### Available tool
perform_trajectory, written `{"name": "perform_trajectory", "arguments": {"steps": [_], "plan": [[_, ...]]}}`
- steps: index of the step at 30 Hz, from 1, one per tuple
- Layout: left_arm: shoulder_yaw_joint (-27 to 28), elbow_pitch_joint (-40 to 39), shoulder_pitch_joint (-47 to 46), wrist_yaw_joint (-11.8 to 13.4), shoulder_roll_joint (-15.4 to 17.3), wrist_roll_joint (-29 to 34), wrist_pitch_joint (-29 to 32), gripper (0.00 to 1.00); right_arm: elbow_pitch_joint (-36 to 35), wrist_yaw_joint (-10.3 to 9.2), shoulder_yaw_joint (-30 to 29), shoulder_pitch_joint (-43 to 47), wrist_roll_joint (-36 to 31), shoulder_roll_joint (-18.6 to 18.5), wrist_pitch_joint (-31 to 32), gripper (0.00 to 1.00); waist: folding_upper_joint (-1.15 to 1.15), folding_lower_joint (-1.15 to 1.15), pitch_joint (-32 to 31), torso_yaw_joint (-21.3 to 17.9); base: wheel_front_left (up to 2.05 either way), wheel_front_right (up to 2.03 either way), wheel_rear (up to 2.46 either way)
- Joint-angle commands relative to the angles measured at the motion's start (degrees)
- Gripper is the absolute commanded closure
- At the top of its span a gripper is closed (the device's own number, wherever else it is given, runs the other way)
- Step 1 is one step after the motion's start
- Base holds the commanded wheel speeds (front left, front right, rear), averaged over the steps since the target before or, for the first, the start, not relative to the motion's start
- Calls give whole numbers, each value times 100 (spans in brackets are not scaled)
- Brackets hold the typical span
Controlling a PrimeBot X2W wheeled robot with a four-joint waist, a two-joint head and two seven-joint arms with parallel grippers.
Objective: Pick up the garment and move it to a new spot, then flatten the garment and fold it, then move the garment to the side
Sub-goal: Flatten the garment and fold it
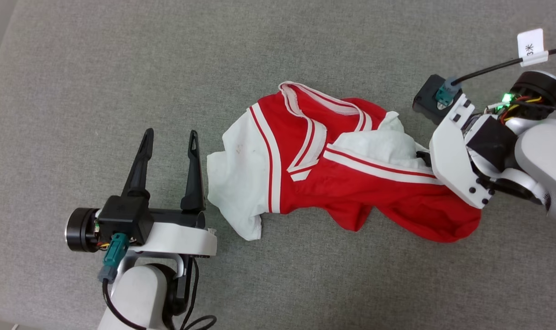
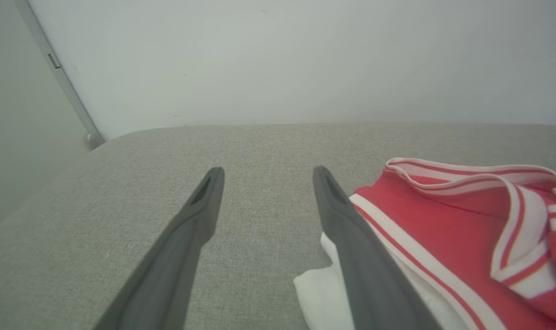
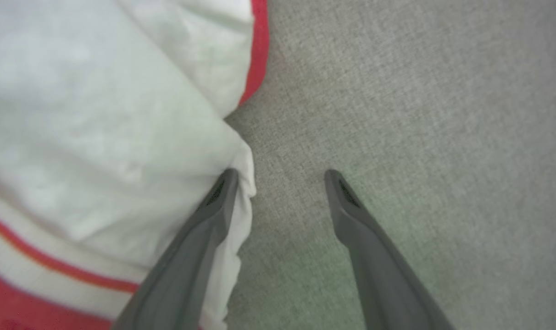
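A white tag (image 1: pixel 531 45) clipped on the black cable (image 1: pixel 489 69), over the cushion's (image 1: pixel 122 68) far right corner, reads "3" and a star-like mark; both lie sideways.

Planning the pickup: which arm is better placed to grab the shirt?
Right, probably: the right end effector, open, points down at the shirt's edge, one finger against cloth. The left end effector lies level beside it.

The right pincer (image 3: pixel 281 174) has its two dark fingers (image 3: pixel 369 247) spread wide, with a little white cloth and the grey woven surface (image 3: pixel 420 114) between the tips. One finger sits right at the crumpled white edge of the garment (image 3: pixel 99 137), which is white cloth with a thin red stripe and a red border. I can't tell whether it touches. The other finger is over bare surface, clear of the cloth.
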Motion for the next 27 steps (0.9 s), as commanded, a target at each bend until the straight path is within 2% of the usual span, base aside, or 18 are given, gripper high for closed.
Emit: {"name": "perform_trajectory", "arguments": {"steps": [1, 4, 5, 6, 7, 11, 17, 22, 27], "plan": [[20, 11, -48, -17, -11, 28, -15, 0, 23, 25, 165, 346, -22, 39, 120, 0, 0, -1, 23, 15, 0, 0, 0], [152, 39, -59, -120, -106, 121, -15, 0, -39, 29, 209, 546, -99, 3, 202, 0, 0, -1, 34, -6, 0, 0, 0], [183, 53, -59, -159, -126, 143, -15, 0, -67, 36, 213, 587, -113, -11, 229, 32, 0, -1, 22, -20, 0, 0, 0], [219, 63, -54, -177, -142, 169, -15, 0, -91, 37, 214, 600, -132, -22, 242, 94, 0, -1, 2, -38, 0, 0, 0], [267, 79, -43, -210, -156, 190, -15, 0, -115, 41, 213, 588, -152, -30, 204, 100, 0, -1, -25, -60, 0, 0, 0], [406, 103, 32, -291, -208, 282, -15, 0, -74, 13, 129, 342, -66, -56, -271, 100, 0, -1, -179, -158, 0, 0, 0], [612, 127, 251, -372, -249, 404, -15, 0, -3, 12, 66, -52, 238, -179, -1400, 100, 0, -1, -574, -331, 0, 0, 0], [761, 125, 504, -427, -258, 464, -15, 0, -239, 12, 56, 29, 398, -642, -1945, 100, 0, -1, -910, -492, 0, 0, 0], [876, 71, 740, -441, -276, 511, -15, 0, -477, 12, -205, 343, 526, -1333, -2335, 100, 0, -1, -1145, -659, 0, 0, 0]]}}
